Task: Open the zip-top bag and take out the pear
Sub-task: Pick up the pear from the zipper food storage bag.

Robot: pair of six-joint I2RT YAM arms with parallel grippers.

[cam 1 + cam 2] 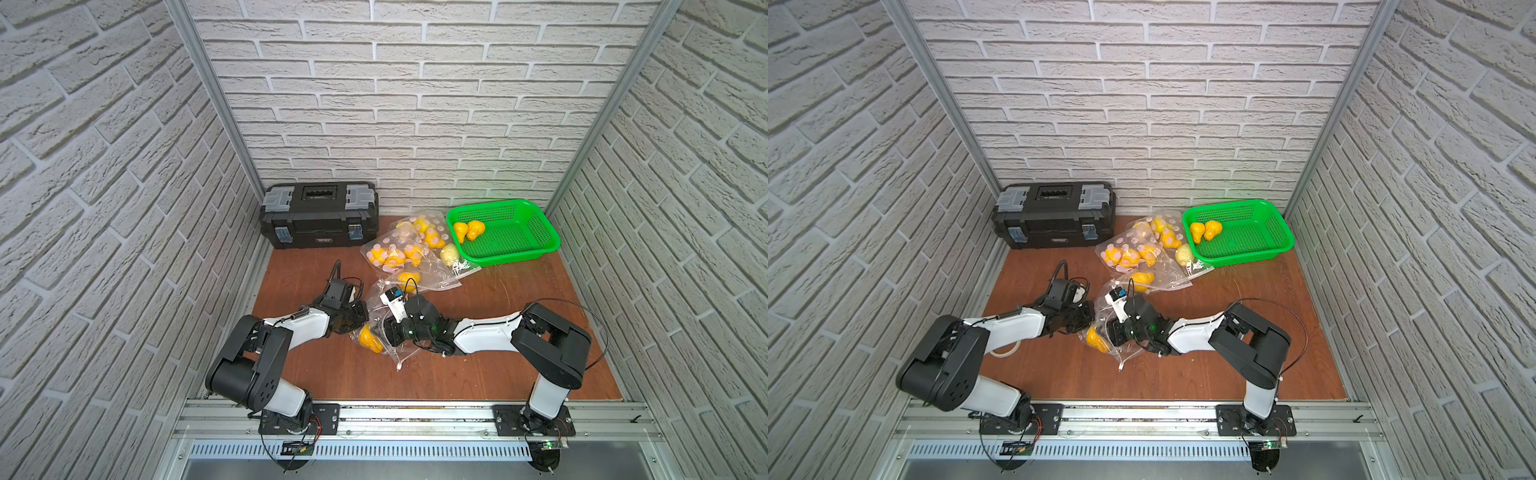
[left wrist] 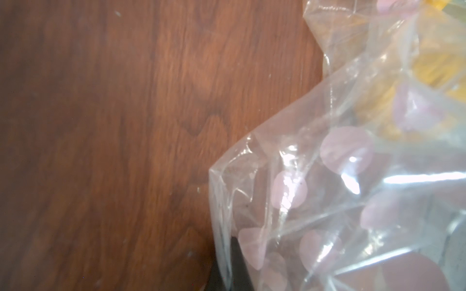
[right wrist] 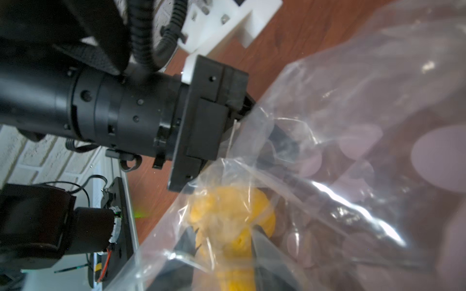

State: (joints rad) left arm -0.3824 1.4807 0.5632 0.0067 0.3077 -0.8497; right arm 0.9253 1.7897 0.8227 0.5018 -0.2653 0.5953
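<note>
pear (image 1: 370,338) in bag (image 1: 374,303) | bag before toolbox (image 1: 319,216) | basket (image 1: 515,255) right of toolbox

Zip-top bag (image 2: 327,201): clear film, pale pink dots. Pear (image 3: 232,214) inside: yellow-orange. Table (image 1: 478,365): reddish-brown wood grain. Basket (image 1: 536,232): bright green mesh. Two pears (image 1: 475,230) in it: yellow-orange. Toolbox (image 1: 320,224): black, grey lid panels. Walls (image 1: 415,104): off-white brick pattern. Arms (image 1: 307,326): white shells, black joints.
</note>
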